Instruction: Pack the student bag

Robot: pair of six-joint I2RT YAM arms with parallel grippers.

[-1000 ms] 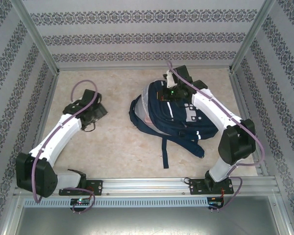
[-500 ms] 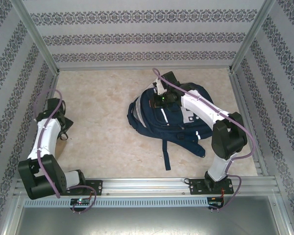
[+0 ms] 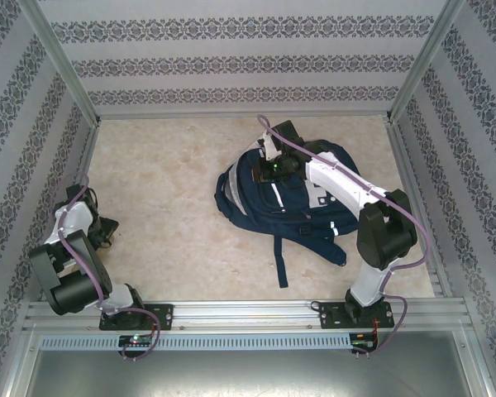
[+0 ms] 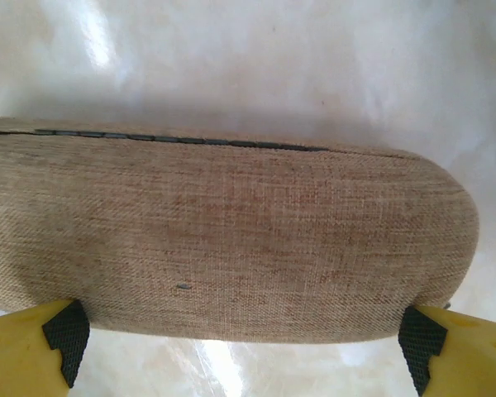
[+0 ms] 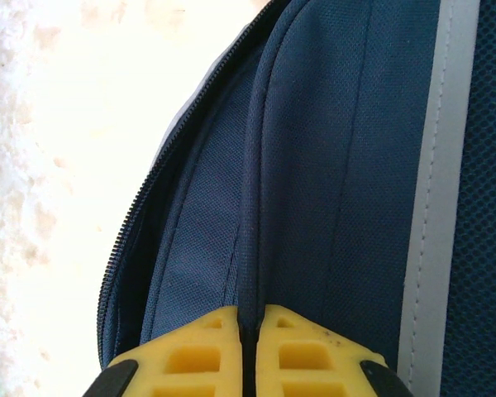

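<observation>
Your student bag [image 5: 331,165] is matt navy woven cloth with a fine grain, a smoother pale-grey strip [image 5: 430,207] and a dark toothed zip [image 5: 122,231]. The case [image 4: 223,240] is coarse tan weave, rough and matt. Your table [image 4: 231,58] looks glossy and marbled, throwing glare. The left gripper [image 4: 244,335] has smooth yellow plastic fingers [image 4: 16,356] with black textured pads [image 4: 66,331]. The rail [image 3: 248,313] is brushed metal.
</observation>
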